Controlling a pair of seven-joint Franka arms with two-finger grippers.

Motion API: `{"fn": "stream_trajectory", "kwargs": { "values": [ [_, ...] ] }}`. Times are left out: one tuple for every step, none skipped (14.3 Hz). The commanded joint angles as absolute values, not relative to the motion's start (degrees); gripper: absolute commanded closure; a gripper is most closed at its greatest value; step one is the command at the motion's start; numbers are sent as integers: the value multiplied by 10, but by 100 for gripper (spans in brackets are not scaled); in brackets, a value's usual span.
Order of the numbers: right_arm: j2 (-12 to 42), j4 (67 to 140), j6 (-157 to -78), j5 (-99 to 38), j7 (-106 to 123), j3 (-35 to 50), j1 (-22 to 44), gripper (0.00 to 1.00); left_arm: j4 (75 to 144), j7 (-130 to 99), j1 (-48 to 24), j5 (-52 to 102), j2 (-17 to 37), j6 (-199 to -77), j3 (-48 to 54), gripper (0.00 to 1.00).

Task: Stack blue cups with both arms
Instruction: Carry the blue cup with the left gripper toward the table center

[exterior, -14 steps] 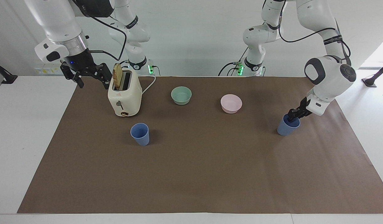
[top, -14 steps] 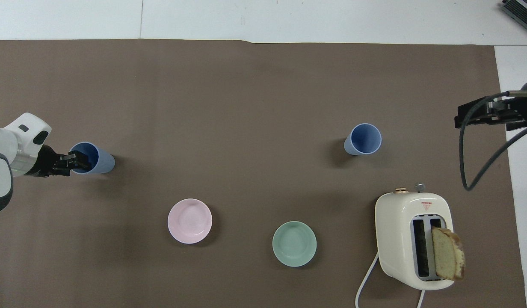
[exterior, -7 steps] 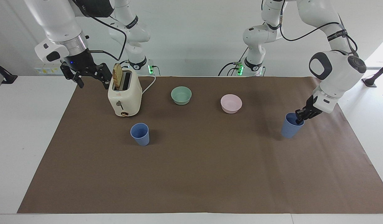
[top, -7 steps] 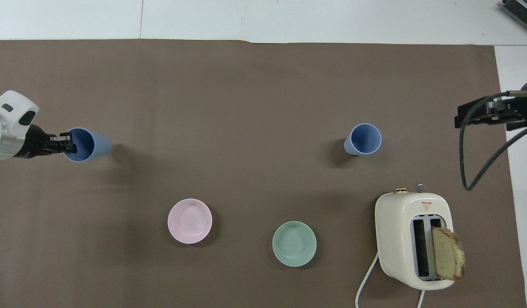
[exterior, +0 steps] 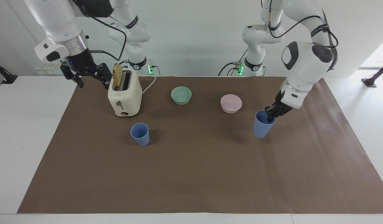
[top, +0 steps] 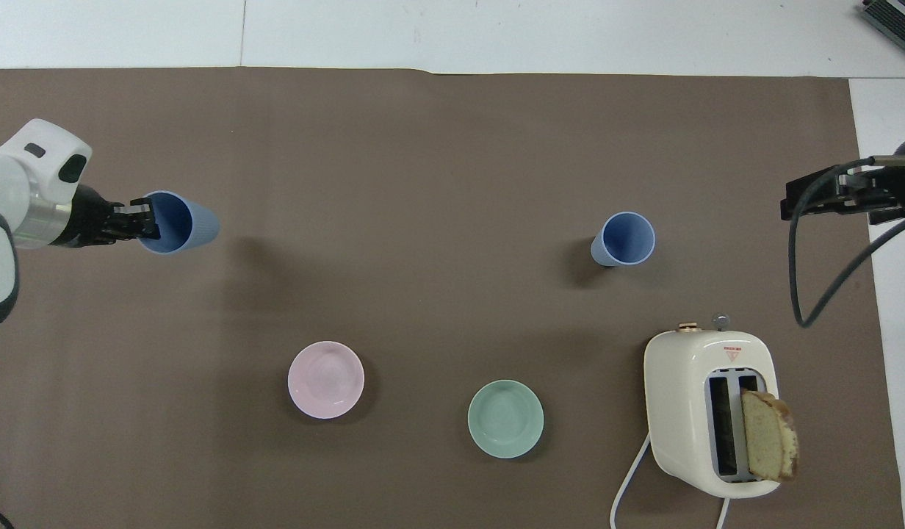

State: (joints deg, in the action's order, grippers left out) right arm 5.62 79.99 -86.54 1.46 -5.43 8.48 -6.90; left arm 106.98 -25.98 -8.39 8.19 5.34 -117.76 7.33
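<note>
- Two matte periwinkle-blue tapered plastic cups are in play: one hangs in the left gripper (exterior: 270, 115), its fingers pinched on the rim, one inside and one outside; this carried blue cup (exterior: 262, 125) is lifted well clear of the brown paper table cover (exterior: 191, 174), over its left-arm end.
- Standing free, the second blue cup (exterior: 140, 134) sits upright toward the right arm's end, farther from the robots than the cream two-slot toaster (exterior: 124, 94) with its slice of bread (exterior: 117, 75).
- Waiting, the right gripper (exterior: 87, 75) hangs with fingers spread beside the toaster, over the cover's edge.
- Judged step: transport. Next, the carried cup must travel across, align above the standing one and drop in squarely.
- Between the cups, nearer the robots, rest a mint-green bowl (exterior: 181, 95) and a pink bowl (exterior: 231, 103); a white wall backs the table.
</note>
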Motion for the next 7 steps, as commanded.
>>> {"fn": "stream_trajectory", "kwargs": {
  "values": [
    [47, 814, -876, 7, -40, 90, -77, 0, 1038, -370, -175, 61, 104, -1221, 62, 100],
    [47, 814, -877, 7, -40, 89, -77, 0, 1019, -404, -191, 53, 127, -1236, 62, 100],
    [47, 815, -877, 6, -43, 89, -77, 0, 998, -419, -205, 54, 149, -1240, 62, 100],
    [47, 816, -877, 6, -43, 89, -77, 0, 987, -424, -220, 57, 163, -1242, 62, 100],
    [47, 817, -877, 6, -44, 89, -77, 0, 987, -431, -235, 58, 174, -1252, 62, 100],
    [47, 817, -877, 6, -44, 89, -77, 0, 993, -432, -241, 58, 179, -1268, 62, 100],
    [47, 817, -877, 6, -44, 89, -77, 0, 995, -430, -243, 56, 185, -1268, 63, 100]
  ]
}}
